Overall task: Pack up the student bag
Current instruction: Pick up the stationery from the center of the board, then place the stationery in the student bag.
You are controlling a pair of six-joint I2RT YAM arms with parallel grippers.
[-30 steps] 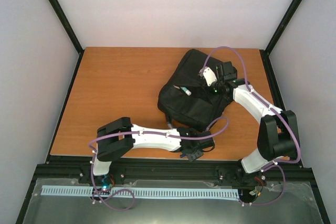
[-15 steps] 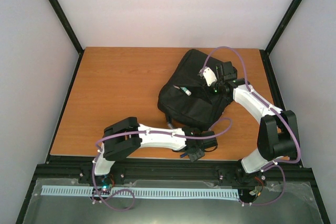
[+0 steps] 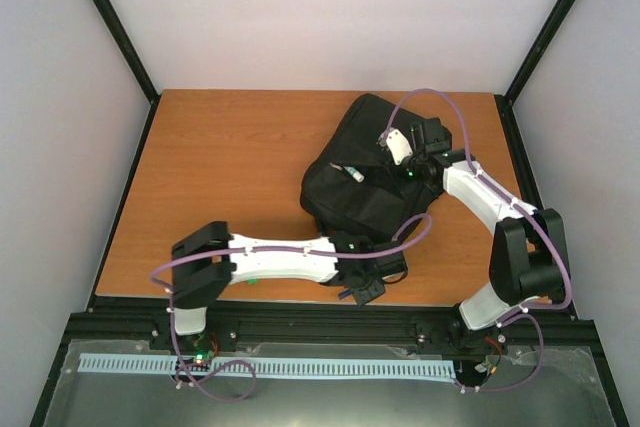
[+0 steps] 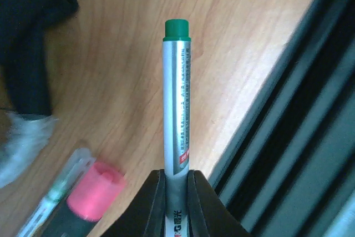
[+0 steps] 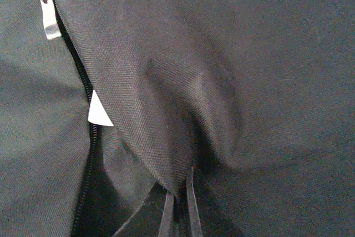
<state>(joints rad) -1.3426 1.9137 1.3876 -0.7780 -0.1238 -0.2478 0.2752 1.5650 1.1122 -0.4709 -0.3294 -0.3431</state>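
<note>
Since half a second ago, your left arm's elbow has swung leftward. The left gripper is clamped on a silver, green-capped marker over the table near its front edge, beside a pink-capped highlighter. Your right gripper pinches a fold of the student bag, which lies right of centre on the table.

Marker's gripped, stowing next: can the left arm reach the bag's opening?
Probably yes: the student bag lies just beyond the left claw and its marker, nothing between; the right claw pinches bag fabric beside the zip.
</note>
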